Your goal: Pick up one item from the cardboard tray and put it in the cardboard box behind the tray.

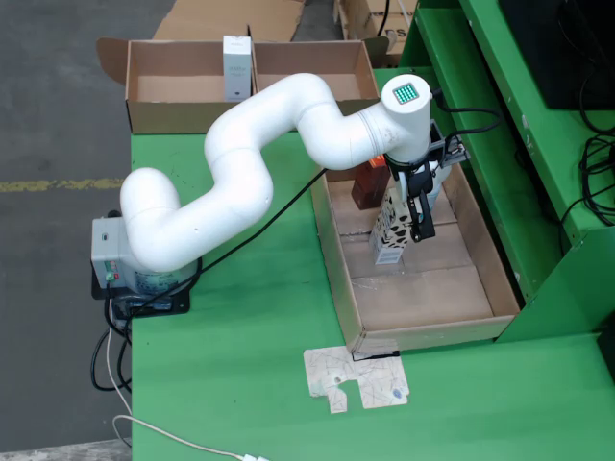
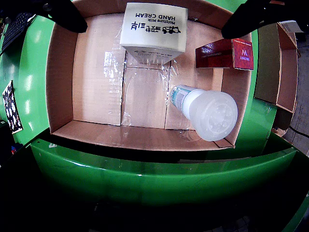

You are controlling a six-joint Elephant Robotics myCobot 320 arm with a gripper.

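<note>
The cardboard tray (image 1: 336, 259) lies on the green table to the right of the arm in the fixed view. It holds a dark red box (image 1: 368, 185) and an upright hand cream box (image 1: 389, 238) with a black-and-white pattern. My gripper (image 1: 411, 213) hangs over the tray's far part, beside the hand cream box. In the wrist view my gripper (image 2: 153, 29) is open, its black fingers (image 2: 58, 14) spread wide to either side of the hand cream box (image 2: 154, 29) and clear of it. A bottle with a white cap (image 2: 205, 111) stands upright near the dark red box (image 2: 224, 54).
The cardboard box (image 1: 154, 115) stands behind the tray at the table's back edge, with a white carton (image 1: 237, 67) upright in it. A printed cardboard scrap (image 1: 356, 379) lies in front of the tray. Green framework (image 1: 500, 115) rises on the right. The arm's base (image 1: 120, 259) sits at the left.
</note>
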